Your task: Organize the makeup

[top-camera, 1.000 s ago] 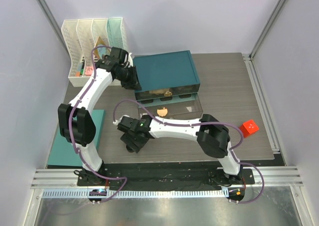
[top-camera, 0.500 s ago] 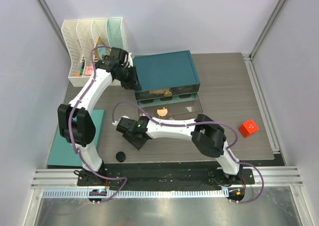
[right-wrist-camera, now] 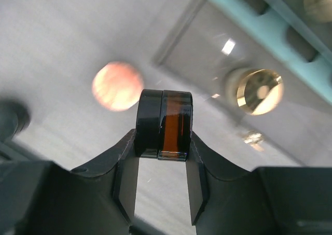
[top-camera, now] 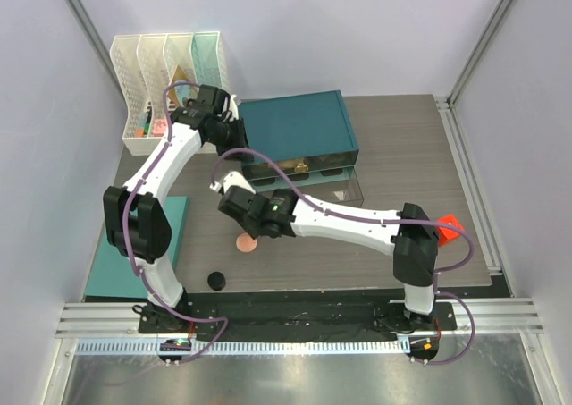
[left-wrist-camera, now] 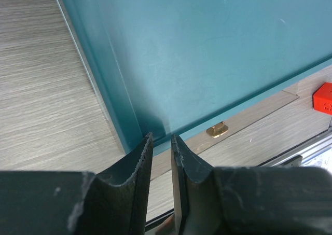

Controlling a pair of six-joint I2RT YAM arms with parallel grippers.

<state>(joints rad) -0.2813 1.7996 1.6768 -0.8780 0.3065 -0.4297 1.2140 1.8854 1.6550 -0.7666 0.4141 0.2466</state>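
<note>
My right gripper (right-wrist-camera: 164, 136) is shut on a small black jar (right-wrist-camera: 165, 122) with amber glass, held above the table. From above, that gripper (top-camera: 234, 201) hangs just in front of the clear drawer (top-camera: 344, 183). A round pink blush compact (top-camera: 246, 242) (right-wrist-camera: 118, 86) lies on the table below it. The gold-rimmed compact (right-wrist-camera: 259, 91) sits inside the clear drawer. My left gripper (top-camera: 234, 143) (left-wrist-camera: 161, 137) stands at the front left corner of the teal box (top-camera: 299, 123) (left-wrist-camera: 207, 53), its fingers narrowly apart and close to that corner's edge.
A small black round piece (top-camera: 215, 280) lies near the table's front edge. White file racks (top-camera: 165, 65) stand at the back left. A red cube (top-camera: 450, 220) sits on the right, partly behind my right arm. A flat teal panel (top-camera: 107, 271) lies at the left.
My right gripper closed on the black jar in front of the drawer, then carried it back toward the drawer. The black round piece stayed on the table. The pink compact now shows.
</note>
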